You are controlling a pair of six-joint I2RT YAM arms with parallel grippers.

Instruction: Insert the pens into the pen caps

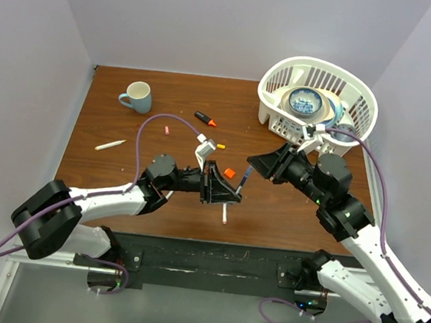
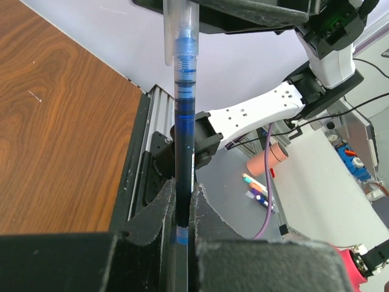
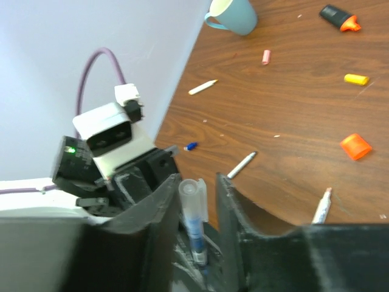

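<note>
A robotics laboratory test cell is indicated, a white-and-black jointed left arm (image 1: 103, 200) and matching right arm (image 1: 375, 255) bolted to a black base plate (image 1: 213, 258), a brown wood-grain counter (image 1: 120, 190) enclosed by plain pale walls (image 1: 215, 22), a purple cable (image 3: 102, 52) looped in the open, a silver aluminium frame rail (image 2: 159, 115), a white workbench (image 2: 316, 182) littered with wires and electronics seen beyond

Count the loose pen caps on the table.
4: pink cap and yellow cap mid-table, orange cap nearer, small blue cap beside the left arm. More may be hidden.

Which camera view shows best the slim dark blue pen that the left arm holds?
The left wrist view: the slim dark blue pen rises nearly whole from between the left fingers. The right wrist view shows only its upper end inside a clear plastic cap; the top external view shows a thin sliver.
</note>
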